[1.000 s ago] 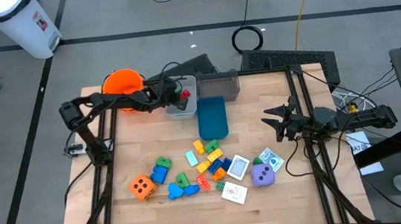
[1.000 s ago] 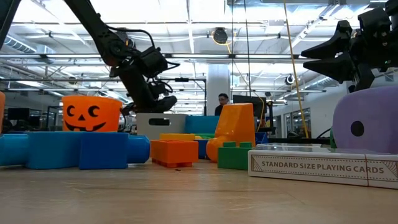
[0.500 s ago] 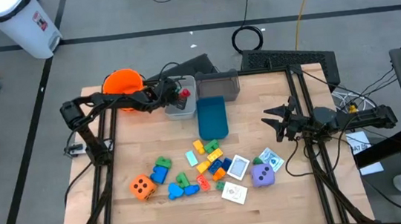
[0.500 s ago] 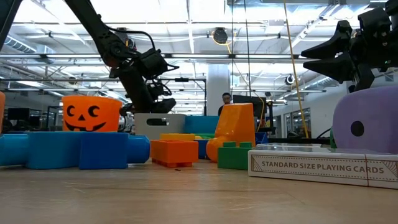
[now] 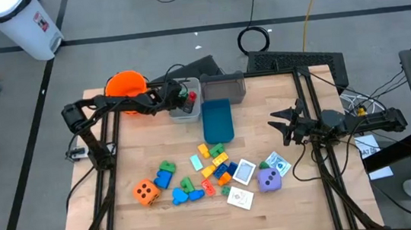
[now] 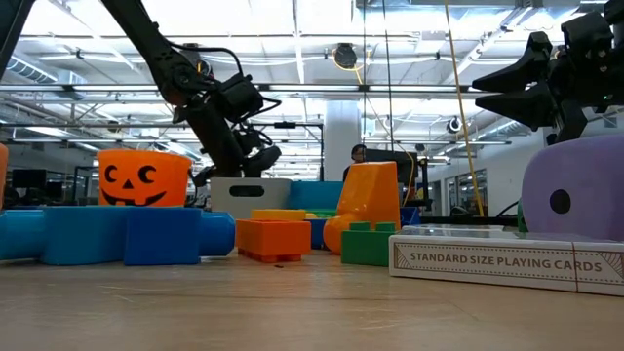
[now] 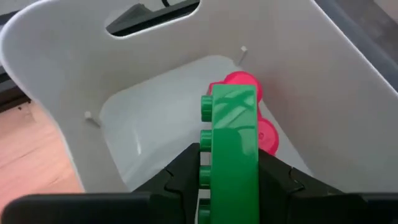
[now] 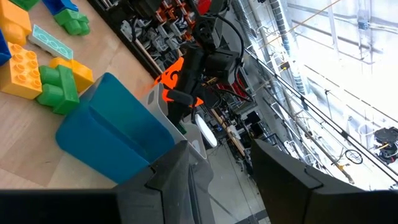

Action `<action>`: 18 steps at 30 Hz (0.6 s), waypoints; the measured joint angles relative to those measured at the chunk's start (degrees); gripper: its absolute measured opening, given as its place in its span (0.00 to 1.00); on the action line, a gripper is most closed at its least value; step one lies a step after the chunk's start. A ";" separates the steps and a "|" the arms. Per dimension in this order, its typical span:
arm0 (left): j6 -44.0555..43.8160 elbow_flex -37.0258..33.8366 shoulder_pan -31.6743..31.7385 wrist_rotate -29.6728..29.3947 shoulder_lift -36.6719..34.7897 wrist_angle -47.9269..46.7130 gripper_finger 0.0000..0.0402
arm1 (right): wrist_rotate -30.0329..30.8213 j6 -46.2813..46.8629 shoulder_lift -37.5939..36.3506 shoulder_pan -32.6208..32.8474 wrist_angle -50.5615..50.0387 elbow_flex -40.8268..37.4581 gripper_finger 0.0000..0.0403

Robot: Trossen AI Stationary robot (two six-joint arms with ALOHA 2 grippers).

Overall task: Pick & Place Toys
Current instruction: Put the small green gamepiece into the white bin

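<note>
Over at eleven o'clock the left gripper (image 7: 227,186) clasps a green block (image 7: 231,140) above the grey bin (image 7: 74,68), a pink block (image 7: 244,84) already inside. Most toys (image 5: 215,167) lie at six o'clock. The right gripper (image 5: 281,124) waits, unclenched, at three.

It was a robotics lab set in a big open industrial hall. The wooden surface (image 5: 155,147) stood in a black metal frame (image 5: 104,148) on a grey floor (image 5: 107,56) marked with dark lines, with loose cables (image 5: 255,39) and a white waste bin (image 5: 18,23) lying around it, and two dark robot arms (image 5: 116,103) reached in from either side. Across the surface the room showed a high ceiling with rows of bright strip lights (image 6: 322,44), exposed beams and pipes, crowded equipment racks (image 8: 146,28), and a person (image 6: 358,153) seated at a workstation far behind.
</note>
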 joint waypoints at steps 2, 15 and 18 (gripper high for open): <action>-1.05 0.00 -0.02 -0.04 0.00 -0.50 0.32 | 0.00 0.00 0.00 -0.01 0.00 0.00 0.42; -4.59 0.00 -2.01 -5.77 0.00 -2.52 0.33 | 0.00 0.00 0.00 0.01 0.00 0.02 0.42; -4.58 0.00 -2.09 -6.26 0.00 -2.76 0.42 | 0.00 0.00 0.00 -0.01 0.00 0.01 0.42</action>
